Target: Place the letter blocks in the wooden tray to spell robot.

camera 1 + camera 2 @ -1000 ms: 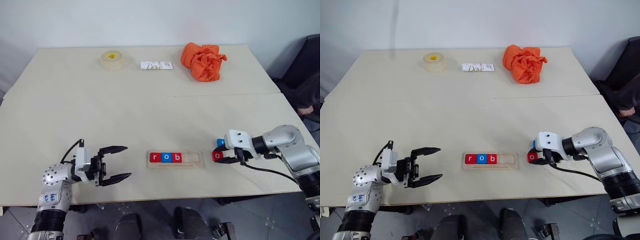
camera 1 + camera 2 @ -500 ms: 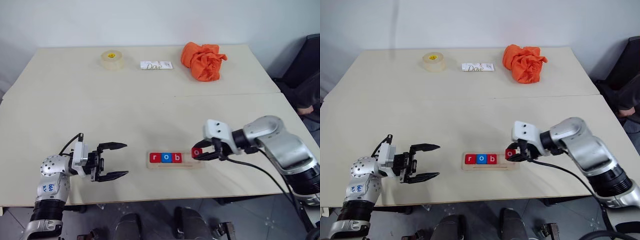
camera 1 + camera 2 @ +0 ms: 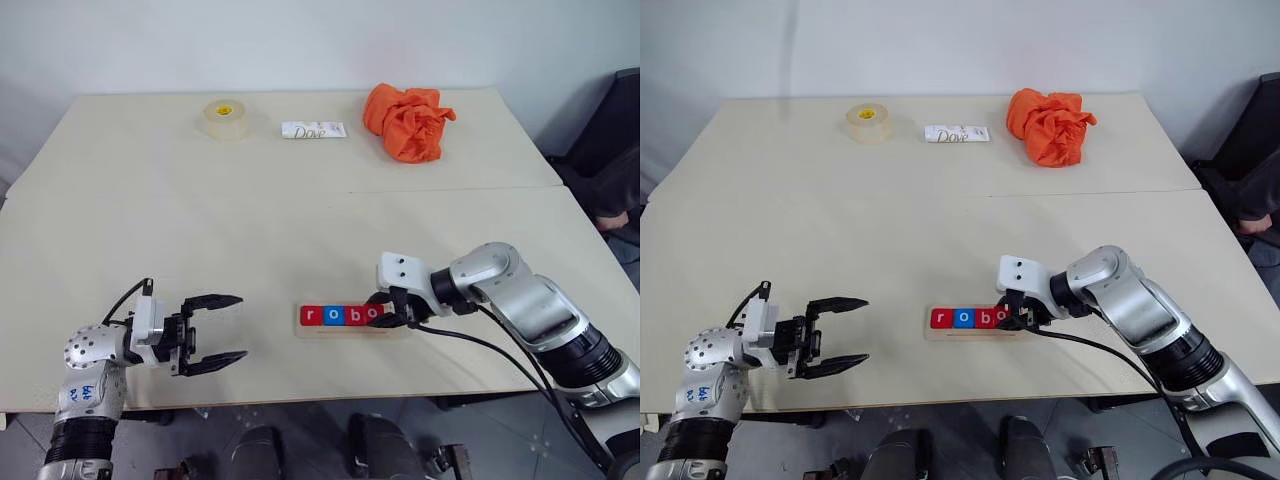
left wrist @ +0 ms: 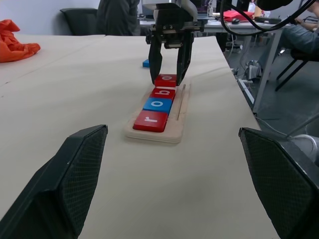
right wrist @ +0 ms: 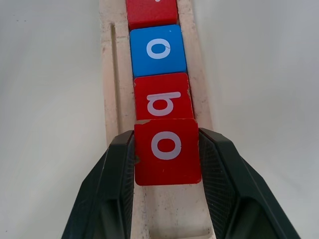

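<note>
Pale tabletop against plain white wall, office clutter beyond.

Two light beige tables [image 3: 300, 220] butt together, seam running across the middle; plain white wall [image 3: 300, 40] right behind the far edge. Grey tiled floor [image 3: 500, 440] shows under the near edge. Dark chair [image 3: 615, 160] sits at the right side of the table. At the far edge: roll of clear tape [image 3: 225, 119], white soap wrapper [image 3: 313, 130], crumpled orange cloth [image 3: 408, 121]. Left wrist view shows a black office chair [image 4: 79, 20], a person standing [image 4: 117, 15] behind the table, and a desk [image 4: 259, 35] with a person's arm resting on it. Light is even and soft.
</note>
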